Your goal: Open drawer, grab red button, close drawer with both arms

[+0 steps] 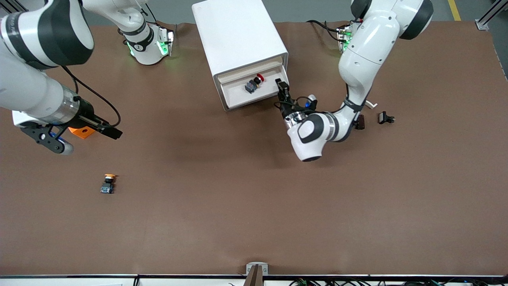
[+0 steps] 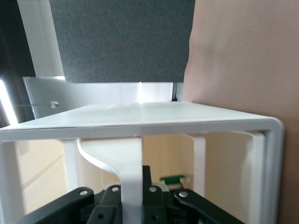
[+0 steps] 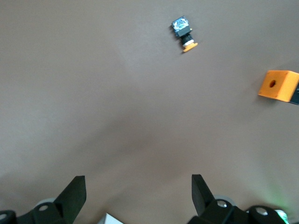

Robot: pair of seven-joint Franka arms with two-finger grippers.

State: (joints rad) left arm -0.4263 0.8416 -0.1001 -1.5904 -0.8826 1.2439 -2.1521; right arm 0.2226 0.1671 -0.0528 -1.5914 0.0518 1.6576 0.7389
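The white cabinet (image 1: 238,35) stands at the middle of the table's robot side. Its drawer (image 1: 234,104) is pulled out toward the front camera. The red-capped button (image 1: 254,83) lies on its side in the tray. My left gripper (image 1: 282,85) is at the drawer's corner toward the left arm's end, shut on the drawer's white handle (image 2: 131,170); its black fingers (image 2: 154,198) press on both sides of that handle. My right gripper (image 1: 79,139) hangs open over the table near the right arm's end, holding nothing (image 3: 137,179).
An orange cube with a hole (image 1: 81,132) (image 3: 279,85) sits under the right hand beside a white box (image 1: 18,118). A yellow-capped button (image 1: 108,183) (image 3: 183,31) lies nearer the front camera. Two small black parts (image 1: 385,118) (image 1: 360,122) lie by the left arm.
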